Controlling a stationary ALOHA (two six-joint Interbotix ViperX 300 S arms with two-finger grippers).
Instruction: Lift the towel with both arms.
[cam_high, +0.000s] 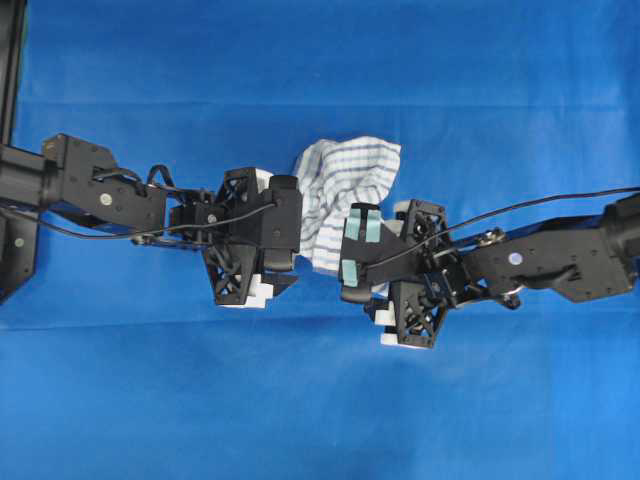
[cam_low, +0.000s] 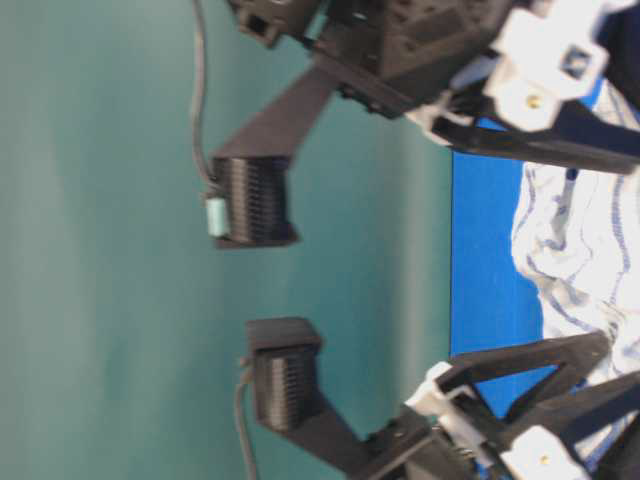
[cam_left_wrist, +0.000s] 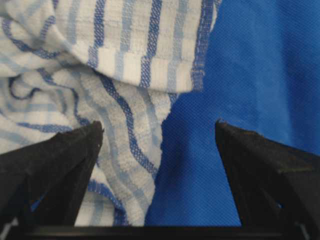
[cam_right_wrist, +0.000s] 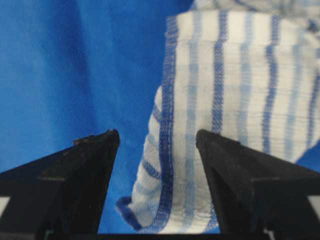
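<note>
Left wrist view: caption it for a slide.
Open left gripper straddling the striped towel's hemmed edge on the blue tablecloth.

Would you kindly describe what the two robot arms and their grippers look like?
Both are black. The left gripper and right gripper have long pointed fingers and white plastic brackets. The right carries teal tape patches. Thin black cables trail along each arm.
</note>
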